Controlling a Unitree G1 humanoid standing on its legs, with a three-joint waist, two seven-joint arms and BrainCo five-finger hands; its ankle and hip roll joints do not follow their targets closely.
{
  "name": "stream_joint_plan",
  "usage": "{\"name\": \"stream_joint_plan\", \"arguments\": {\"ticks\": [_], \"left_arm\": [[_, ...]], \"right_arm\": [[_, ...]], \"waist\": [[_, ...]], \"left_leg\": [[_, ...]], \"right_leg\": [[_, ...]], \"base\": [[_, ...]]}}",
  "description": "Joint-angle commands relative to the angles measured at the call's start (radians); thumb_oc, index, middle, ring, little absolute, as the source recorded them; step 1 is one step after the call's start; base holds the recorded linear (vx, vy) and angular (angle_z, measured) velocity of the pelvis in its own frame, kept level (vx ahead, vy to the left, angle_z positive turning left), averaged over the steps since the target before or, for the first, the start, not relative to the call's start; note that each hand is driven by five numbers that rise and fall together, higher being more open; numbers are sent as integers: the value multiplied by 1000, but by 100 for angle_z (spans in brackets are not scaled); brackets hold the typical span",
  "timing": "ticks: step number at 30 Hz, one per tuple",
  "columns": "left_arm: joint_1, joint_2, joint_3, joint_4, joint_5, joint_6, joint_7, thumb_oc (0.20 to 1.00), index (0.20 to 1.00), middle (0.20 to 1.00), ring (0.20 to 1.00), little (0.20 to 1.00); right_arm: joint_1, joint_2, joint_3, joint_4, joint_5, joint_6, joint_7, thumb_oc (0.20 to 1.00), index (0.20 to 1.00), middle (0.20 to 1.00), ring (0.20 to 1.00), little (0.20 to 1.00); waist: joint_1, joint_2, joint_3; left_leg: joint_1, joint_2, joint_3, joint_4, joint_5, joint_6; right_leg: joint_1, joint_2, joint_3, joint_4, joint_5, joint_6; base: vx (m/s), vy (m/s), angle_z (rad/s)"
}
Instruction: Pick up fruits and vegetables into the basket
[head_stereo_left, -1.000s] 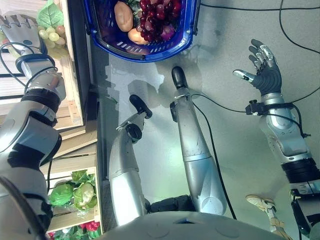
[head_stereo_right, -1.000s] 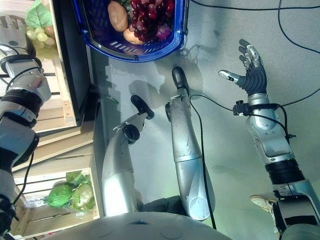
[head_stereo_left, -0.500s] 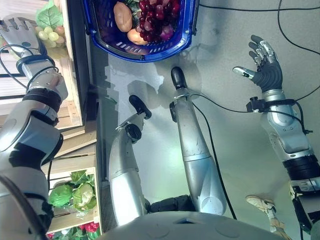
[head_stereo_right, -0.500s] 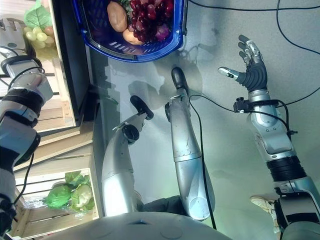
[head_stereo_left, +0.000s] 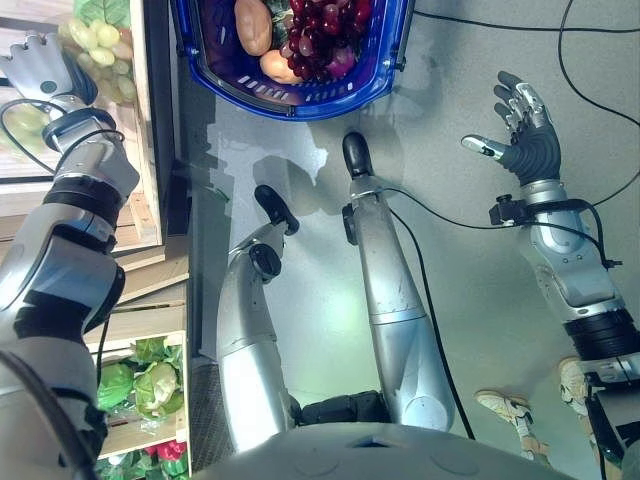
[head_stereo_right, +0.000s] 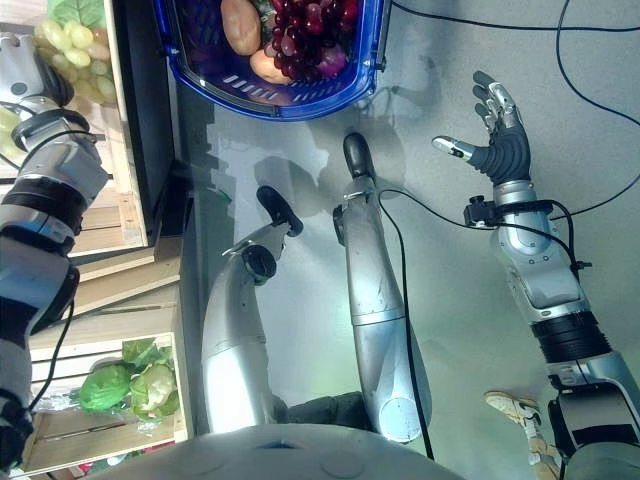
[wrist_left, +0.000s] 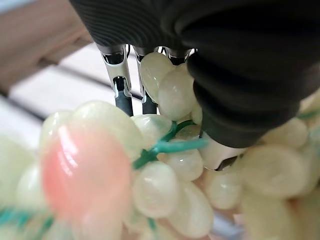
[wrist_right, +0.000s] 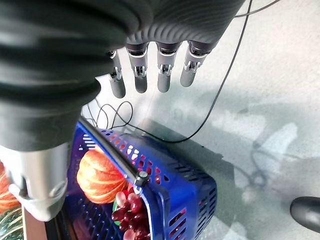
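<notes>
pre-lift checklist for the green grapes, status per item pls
1. Left hand at the green grapes in the wooden crate: ok.
2. Fingers closed round the bunch: not yet; the wrist view has them straight among the grapes.
3. Blue basket has room: cannot tell; it holds red grapes and a potato.
4. Right hand open, over the floor, apart from the basket: ok.

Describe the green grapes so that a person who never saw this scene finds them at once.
Find the wooden shelf on the robot's left, beside the blue basket. The green grapes lie at its far end, under the left hand. They are pale green, unlike the dark red grapes in the basket.
</notes>
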Motion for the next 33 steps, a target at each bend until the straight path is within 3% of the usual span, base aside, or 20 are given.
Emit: {"name": "stream_joint_plan", "arguments": {"ticks": [1,4,7,13,17,22,24,29,33], "left_arm": [[144,-4,80,-3,-155,-123,-4,200,200,200,200,200],[207,-25,167,-45,-293,-231,-1,200,200,200,200,200],[278,-64,272,-105,-479,-382,-48,200,200,200,200,200],[403,-96,367,-294,-654,-514,-134,200,200,200,200,200],[491,-125,414,-429,-693,-604,-181,200,200,200,200,200],[581,-161,448,-617,-710,-647,-222,200,200,200,200,200],[612,-174,453,-712,-709,-657,-236,200,200,200,200,200],[619,-177,445,-879,-686,-655,-281,200,200,200,200,200],[602,-180,427,-984,-659,-705,-347,200,200,200,200,200]], "right_arm": [[56,27,-21,-75,-43,-57,8,1000,1000,1000,1000,1000],[79,48,-27,-92,-85,-44,15,1000,1000,1000,1000,1000],[94,60,-16,-98,-169,64,73,1000,1000,1000,1000,1000],[90,26,4,-119,-304,214,137,1000,1000,1000,1000,1000],[96,28,1,-165,-375,288,166,1000,1000,1000,1000,1000],[73,59,36,-219,-456,350,222,1000,1000,1000,1000,1000],[57,76,66,-238,-502,403,243,1000,1000,1000,1000,1000],[-32,112,148,-223,-517,509,252,1000,1000,1000,1000,1000],[-117,163,227,-193,-493,564,236,1000,1000,1000,1000,1000]], "waist": [[-30,-5,-45],[-21,-6,-45],[-6,-12,-45],[27,-21,-45],[48,-22,-45],[70,-18,-45],[79,-16,-45],[108,-5,-45],[140,0,-45]], "left_leg": [[13,-60,20,-38,-21,55],[41,-64,14,-49,-21,54],[80,-67,5,-59,-23,54],[155,-74,-14,-83,-23,60],[218,-88,-27,-100,-30,69],[283,-100,-38,-114,-38,74],[307,-105,-42,-118,-40,76],[362,-117,-52,-130,-44,78],[397,-129,-67,-132,-50,80]], "right_leg": [[53,39,-18,-21,-41,59],[81,36,-24,-27,-46,59],[124,29,-37,-37,-49,60],[220,21,-68,-65,-54,58],[290,24,-87,-79,-63,55],[363,27,-98,-88,-80,48],[392,25,-102,-91,-85,44],[453,16,-112,-105,-95,35],[499,4,-129,-112,-100,30]], "base": [[0,0,0],[-10,-18,2],[-16,-52,8],[-16,-74,17],[-2,-53,13],[7,-8,2],[29,-20,9],[15,-25,5],[11,-62,6]]}}
